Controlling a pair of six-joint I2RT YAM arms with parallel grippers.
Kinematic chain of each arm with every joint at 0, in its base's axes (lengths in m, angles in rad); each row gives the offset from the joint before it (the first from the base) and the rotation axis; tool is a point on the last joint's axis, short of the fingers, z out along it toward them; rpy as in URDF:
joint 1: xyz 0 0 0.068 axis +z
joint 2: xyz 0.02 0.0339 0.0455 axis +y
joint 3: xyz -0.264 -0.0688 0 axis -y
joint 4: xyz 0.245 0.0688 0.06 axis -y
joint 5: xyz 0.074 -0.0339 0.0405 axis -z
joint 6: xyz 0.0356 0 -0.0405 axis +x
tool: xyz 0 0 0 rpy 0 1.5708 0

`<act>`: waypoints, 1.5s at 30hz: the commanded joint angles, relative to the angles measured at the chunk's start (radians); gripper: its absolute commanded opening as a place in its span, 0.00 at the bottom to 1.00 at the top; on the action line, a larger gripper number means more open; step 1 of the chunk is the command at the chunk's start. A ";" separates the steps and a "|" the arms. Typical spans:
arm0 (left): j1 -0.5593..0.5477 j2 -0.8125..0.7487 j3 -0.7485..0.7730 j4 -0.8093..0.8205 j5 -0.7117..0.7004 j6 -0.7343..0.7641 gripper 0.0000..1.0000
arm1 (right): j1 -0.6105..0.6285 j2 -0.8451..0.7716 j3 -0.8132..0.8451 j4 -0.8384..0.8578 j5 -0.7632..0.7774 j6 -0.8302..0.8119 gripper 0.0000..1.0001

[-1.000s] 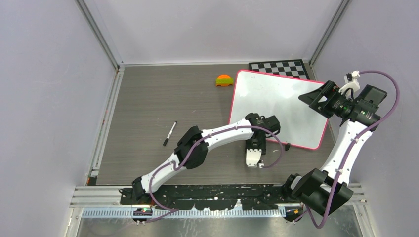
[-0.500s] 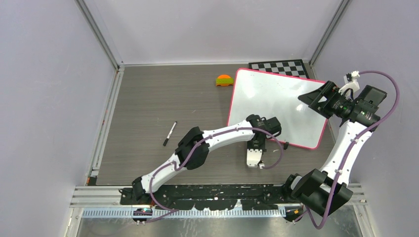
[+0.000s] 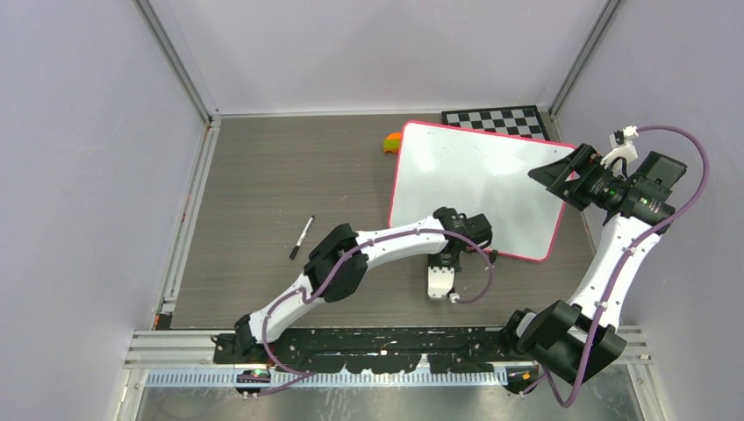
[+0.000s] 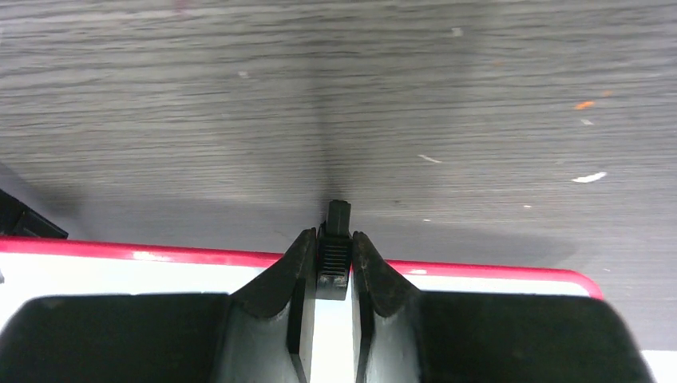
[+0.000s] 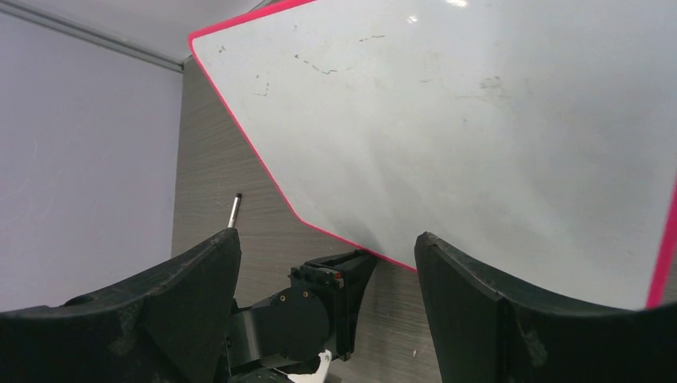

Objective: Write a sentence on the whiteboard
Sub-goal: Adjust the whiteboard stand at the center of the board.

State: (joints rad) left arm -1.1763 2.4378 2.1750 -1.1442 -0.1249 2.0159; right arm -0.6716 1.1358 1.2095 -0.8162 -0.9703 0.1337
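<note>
The whiteboard (image 3: 478, 180), white with a pink-red rim, lies flat on the table right of centre. It also shows in the left wrist view (image 4: 160, 254) and the right wrist view (image 5: 479, 136). Only faint smudges show on it; no written sentence is visible. My left gripper (image 3: 456, 244) is at the board's near edge. In its wrist view it (image 4: 335, 243) is shut on a small black clip (image 4: 338, 215) on the rim. My right gripper (image 3: 557, 175) hangs above the board's right end, open and empty (image 5: 327, 239).
A black marker pen (image 3: 302, 237) lies on the table left of the board, also in the right wrist view (image 5: 234, 209). An orange-green toy (image 3: 390, 140) is partly hidden by the board's far left corner. A checkerboard (image 3: 496, 120) lies at the back.
The whiteboard has slid left, pulled along with my left gripper, and now covers part of the orange-green toy. The right arm has stayed in place.
</note>
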 commanded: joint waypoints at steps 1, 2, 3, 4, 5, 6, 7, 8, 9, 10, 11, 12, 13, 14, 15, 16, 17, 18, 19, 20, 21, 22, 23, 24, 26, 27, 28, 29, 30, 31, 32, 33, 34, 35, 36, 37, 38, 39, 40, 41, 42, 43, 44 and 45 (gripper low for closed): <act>0.011 -0.066 -0.036 -0.190 -0.100 -0.131 0.00 | -0.005 -0.033 0.002 0.018 -0.024 -0.011 0.84; 0.008 -0.071 -0.044 -0.207 -0.110 -0.155 0.00 | -0.005 -0.033 0.002 0.017 -0.025 -0.012 0.84; 0.004 -0.073 -0.053 -0.216 -0.118 -0.175 0.00 | -0.006 -0.034 0.002 0.017 -0.025 -0.012 0.84; 0.002 -0.077 -0.066 -0.224 -0.127 -0.197 0.00 | -0.005 -0.034 0.002 0.016 -0.027 -0.012 0.84; -0.002 -0.081 -0.079 -0.233 -0.135 -0.219 0.00 | -0.006 -0.035 0.002 0.017 -0.029 -0.012 0.84; -0.004 -0.083 -0.087 -0.241 -0.149 -0.241 0.00 | -0.006 -0.037 0.002 0.018 -0.031 -0.011 0.84; -0.004 -0.082 -0.090 -0.252 -0.156 -0.271 0.00 | -0.005 -0.039 0.001 0.016 -0.032 -0.011 0.84; -0.005 -0.080 -0.090 -0.265 -0.165 -0.298 0.00 | -0.006 -0.039 0.001 0.017 -0.036 -0.011 0.84; -0.005 -0.076 -0.084 -0.282 -0.173 -0.329 0.00 | -0.005 -0.041 0.001 0.016 -0.041 -0.012 0.84; -0.006 -0.069 -0.075 -0.305 -0.180 -0.361 0.00 | -0.006 -0.042 0.001 0.016 -0.046 -0.011 0.84; -0.006 -0.060 -0.056 -0.330 -0.182 -0.387 0.00 | -0.006 -0.044 0.001 0.017 -0.051 -0.011 0.84; -0.006 -0.052 -0.039 -0.355 -0.178 -0.416 0.00 | -0.006 -0.045 0.001 0.017 -0.057 -0.012 0.84; -0.006 -0.045 -0.020 -0.382 -0.169 -0.441 0.00 | -0.006 -0.046 0.000 0.017 -0.063 -0.013 0.84; -0.005 -0.037 -0.001 -0.407 -0.155 -0.463 0.00 | -0.006 -0.048 0.001 0.017 -0.068 -0.014 0.84; -0.006 -0.029 0.019 -0.430 -0.139 -0.485 0.00 | -0.006 -0.049 0.001 0.017 -0.072 -0.013 0.85; -0.006 -0.019 0.036 -0.451 -0.128 -0.502 0.00 | -0.005 -0.050 0.001 0.016 -0.076 -0.014 0.85; -0.008 -0.005 0.051 -0.472 -0.123 -0.523 0.00 | -0.005 -0.051 0.001 0.017 -0.079 -0.015 0.85; -0.008 0.003 0.065 -0.481 -0.120 -0.542 0.00 | -0.005 -0.053 0.001 0.017 -0.080 -0.014 0.85; -0.009 0.015 0.081 -0.494 -0.117 -0.557 0.00 | -0.005 -0.054 0.000 0.017 -0.080 -0.016 0.85; -0.009 0.029 0.101 -0.515 -0.113 -0.573 0.00 | -0.005 -0.054 -0.001 0.017 -0.080 -0.016 0.85; -0.009 0.044 0.122 -0.537 -0.107 -0.588 0.00 | -0.006 -0.054 -0.001 0.017 -0.080 -0.017 0.85; -0.009 0.059 0.144 -0.562 -0.099 -0.602 0.00 | -0.005 -0.054 -0.003 0.017 -0.080 -0.017 0.85; -0.009 0.070 0.155 -0.579 -0.094 -0.613 0.00 | -0.006 -0.054 -0.002 0.012 -0.080 -0.020 0.85; -0.009 0.076 0.155 -0.585 -0.094 -0.622 0.00 | -0.006 -0.053 0.002 0.003 -0.080 -0.029 0.85; -0.009 0.070 0.124 -0.565 -0.104 -0.627 0.00 | -0.006 -0.050 0.004 0.000 -0.080 -0.033 0.85; -0.009 0.061 0.101 -0.546 -0.108 -0.628 0.00 | -0.006 -0.049 0.004 0.000 -0.080 -0.033 0.85; -0.008 0.055 0.081 -0.530 -0.109 -0.628 0.00 | -0.005 -0.049 0.005 0.000 -0.080 -0.033 0.85; -0.009 0.053 0.066 -0.523 -0.110 -0.628 0.00 | -0.005 -0.048 0.005 0.000 -0.079 -0.033 0.85; -0.009 0.053 0.057 -0.526 -0.112 -0.630 0.00 | -0.006 -0.048 0.004 0.000 -0.079 -0.033 0.85; -0.009 0.055 0.053 -0.530 -0.120 -0.633 0.00 | -0.006 -0.048 0.003 0.000 -0.079 -0.033 0.85; -0.009 0.059 0.050 -0.537 -0.128 -0.640 0.00 | -0.006 -0.049 0.004 0.000 -0.079 -0.033 0.85; -0.009 0.062 0.047 -0.546 -0.132 -0.644 0.00 | -0.005 -0.048 0.003 0.000 -0.079 -0.033 0.85; -0.008 0.064 0.044 -0.557 -0.133 -0.650 0.00 | -0.006 -0.048 0.003 0.000 -0.079 -0.033 0.85; -0.009 0.063 0.040 -0.559 -0.131 -0.654 0.00 | -0.005 -0.048 0.003 0.000 -0.079 -0.033 0.85; -0.008 0.063 0.039 -0.562 -0.125 -0.660 0.00 | -0.006 -0.048 0.004 0.000 -0.079 -0.033 0.85; -0.008 0.064 0.041 -0.564 -0.117 -0.665 0.00 | -0.006 -0.048 0.004 -0.001 -0.079 -0.033 0.85; -0.008 0.067 0.044 -0.566 -0.114 -0.671 0.00 | -0.005 -0.048 0.003 0.000 -0.079 -0.034 0.85; -0.009 0.071 0.047 -0.565 -0.116 -0.676 0.00 | -0.006 -0.048 0.002 0.000 -0.079 -0.033 0.85; -0.008 0.075 0.050 -0.563 -0.122 -0.682 0.00 | -0.006 -0.049 0.001 0.000 -0.080 -0.033 0.85; -0.009 0.082 0.057 -0.564 -0.123 -0.688 0.00 | -0.006 -0.048 0.001 0.000 -0.080 -0.033 0.85; -0.009 0.090 0.071 -0.564 -0.121 -0.698 0.00 | -0.006 -0.048 0.001 0.000 -0.080 -0.034 0.85; -0.009 0.098 0.085 -0.565 -0.120 -0.709 0.00 | -0.006 -0.048 0.001 0.000 -0.080 -0.033 0.85; -0.008 0.107 0.099 -0.562 -0.116 -0.720 0.02 | -0.006 -0.049 0.000 0.000 -0.080 -0.034 0.85; -0.009 0.112 0.113 -0.555 -0.111 -0.732 0.07 | -0.006 -0.048 -0.001 0.000 -0.080 -0.034 0.85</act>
State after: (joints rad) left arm -1.1995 2.5095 2.2494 -1.4662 -0.2504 1.3907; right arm -0.6716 1.1053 1.2057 -0.8242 -1.0286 0.1089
